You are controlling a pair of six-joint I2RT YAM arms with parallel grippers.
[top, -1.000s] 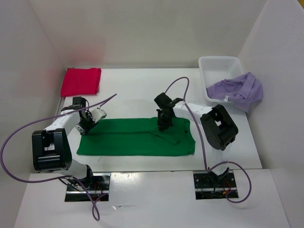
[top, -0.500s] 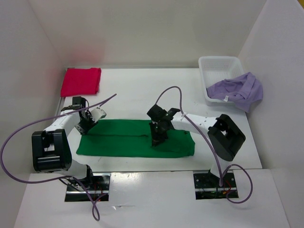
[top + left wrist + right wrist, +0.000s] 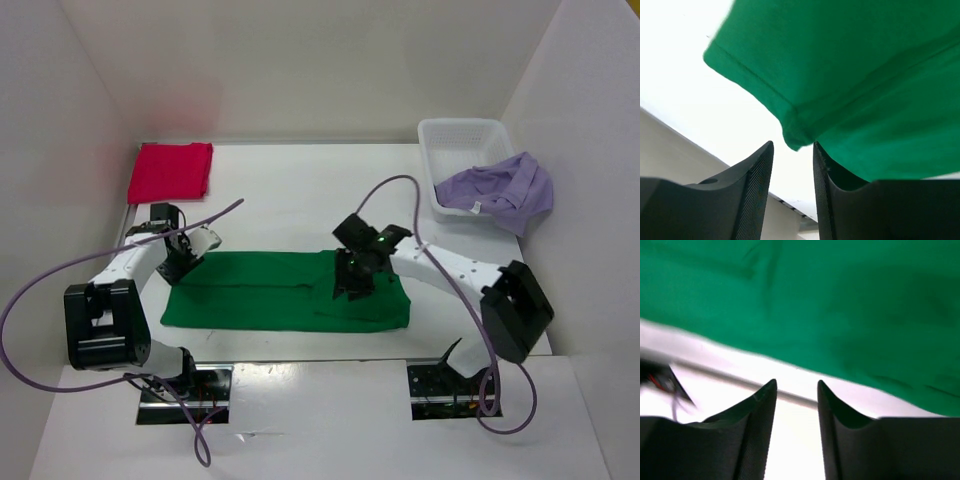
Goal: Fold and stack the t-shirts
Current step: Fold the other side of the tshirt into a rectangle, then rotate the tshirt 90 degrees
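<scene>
- Green cloth, the green t-shirt (image 3: 270, 292), is spread flat and lengthwise on the white worktop (image 3: 300, 190), near the arms' bases.
- The left claw (image 3: 793, 145) is set at the shirt's far left corner. Its jaws are parted, and the hemmed corner is seen at their mouth, not pinched.
- The right claw (image 3: 796, 384) is held low over the shirt's right half, jaws apart, nothing gripped.
- The red t-shirt (image 3: 170, 170) is laid folded at the far left.
- The lavender t-shirt (image 3: 500, 190) is draped over the white basket (image 3: 455, 135) rim, far right.
</scene>
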